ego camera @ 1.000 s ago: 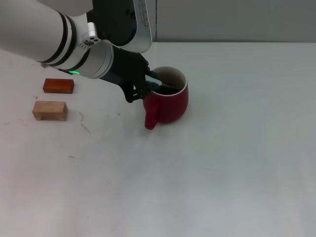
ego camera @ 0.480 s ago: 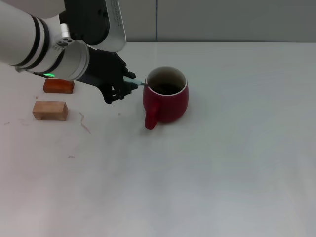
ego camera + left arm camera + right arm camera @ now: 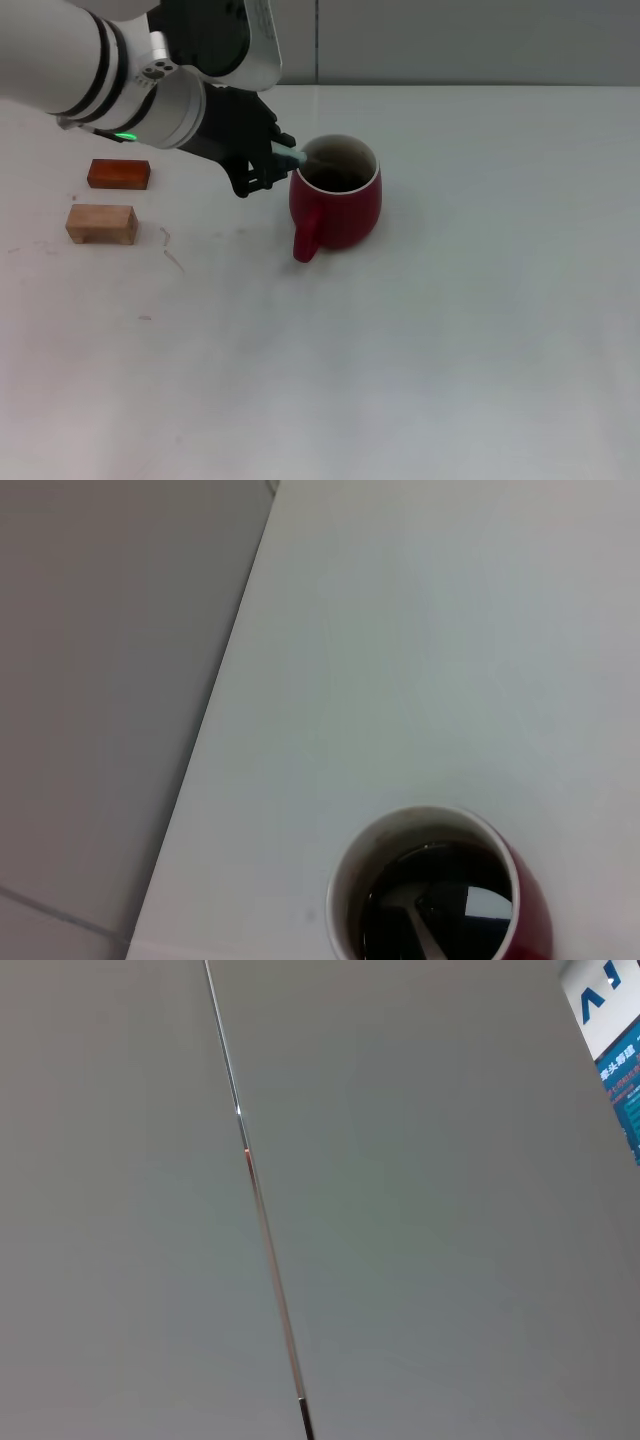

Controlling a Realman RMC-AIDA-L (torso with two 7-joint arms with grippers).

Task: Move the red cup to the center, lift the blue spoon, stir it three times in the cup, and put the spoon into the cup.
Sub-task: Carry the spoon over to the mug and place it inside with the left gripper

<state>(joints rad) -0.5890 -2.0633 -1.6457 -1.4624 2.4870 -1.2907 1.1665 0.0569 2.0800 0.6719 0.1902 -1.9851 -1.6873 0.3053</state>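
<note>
The red cup [image 3: 345,212] stands upright near the middle of the white table, its handle toward the front. My left gripper [image 3: 272,165] is just left of the cup's rim, shut on the pale-blue handle of the blue spoon [image 3: 291,158]. The spoon slants over the rim, with its metal end down in the dark inside. In the left wrist view the cup [image 3: 535,920] shows from above, with the spoon's grey neck [image 3: 426,936] inside it. The right gripper is out of view; its wrist view shows a grey wall and part of a blue and white sign.
An orange-red block [image 3: 118,174] and a tan wooden block [image 3: 101,223] lie at the left of the table [image 3: 450,330]. A grey wall rises behind the table's far edge.
My left gripper swung left, drawing the spoon back to the cup's left rim, then moved right again toward the cup. The cup has stayed in place.
</note>
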